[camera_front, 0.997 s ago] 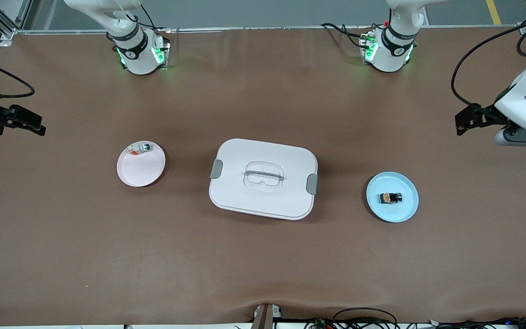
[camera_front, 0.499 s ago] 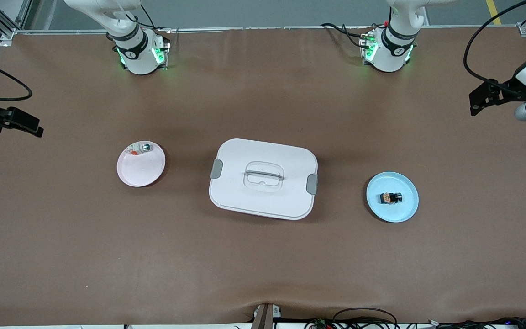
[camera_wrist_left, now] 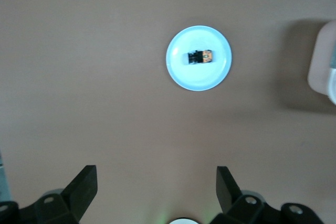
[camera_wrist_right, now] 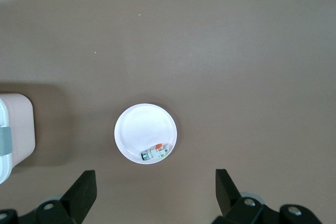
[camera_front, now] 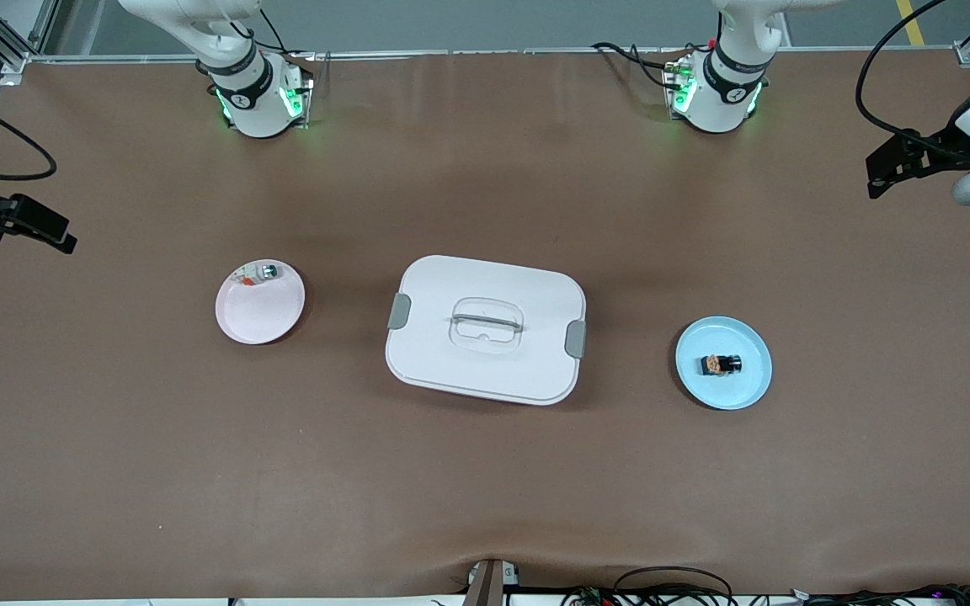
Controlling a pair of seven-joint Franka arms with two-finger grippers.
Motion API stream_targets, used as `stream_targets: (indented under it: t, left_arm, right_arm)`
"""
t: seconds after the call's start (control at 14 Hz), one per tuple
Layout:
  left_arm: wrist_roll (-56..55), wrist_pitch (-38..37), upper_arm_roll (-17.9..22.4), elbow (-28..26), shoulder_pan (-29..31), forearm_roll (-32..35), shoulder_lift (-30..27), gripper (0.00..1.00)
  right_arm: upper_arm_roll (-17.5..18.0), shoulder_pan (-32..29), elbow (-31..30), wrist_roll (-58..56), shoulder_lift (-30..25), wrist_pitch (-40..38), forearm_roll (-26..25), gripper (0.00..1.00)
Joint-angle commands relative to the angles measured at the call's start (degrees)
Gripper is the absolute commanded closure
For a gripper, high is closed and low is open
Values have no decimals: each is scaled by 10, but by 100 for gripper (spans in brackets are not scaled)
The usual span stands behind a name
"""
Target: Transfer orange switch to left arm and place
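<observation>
Brown table (camera_front: 485,488): box (camera_front: 485,328) centre, switch (camera_front: 722,364) on blue plate (camera_front: 750,383) at 3 o'clock; left gripper (camera_front: 875,172) and right gripper (camera_front: 60,240) hover, fingers spread.

The table (camera_front: 485,488) is covered in a matt brown sheet, flat and straight at its near edge. The box (camera_front: 485,328) is smooth white plastic with grey latches and a clear handle recess. Both plates, the pink plate (camera_front: 259,307) and the blue plate (camera_front: 742,387), look smooth and faintly glossy.

orange switch (camera_front: 721,364): tiny black cylinder with orange end, lying on its side on blue plate (camera_front: 750,387). box (camera_front: 485,328): white, lidded, mid-table.
</observation>
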Motion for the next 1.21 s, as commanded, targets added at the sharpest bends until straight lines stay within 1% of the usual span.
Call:
stream_targets:
  t: [0.0, 0.21, 0.71, 1.14]
  left_arm:
    - [-9, -8, 6, -4, 1, -29, -16, 0]
    - [-10, -7, 5, -4, 1, -30, -20, 0]
    - [-36, -7, 5, -3, 0, -33, -20, 0]
    - [-33, -25, 5, -3, 1, -37, -29, 0]
  right_arm:
    - [7, -15, -51, 5, -44, 16, 15, 0]
    - [7, -14, -50, 7, -45, 8, 17, 0]
    - [12, -11, -46, 12, -59, -50, 19, 0]
    - [12, -11, -49, 13, -66, -50, 19, 0]
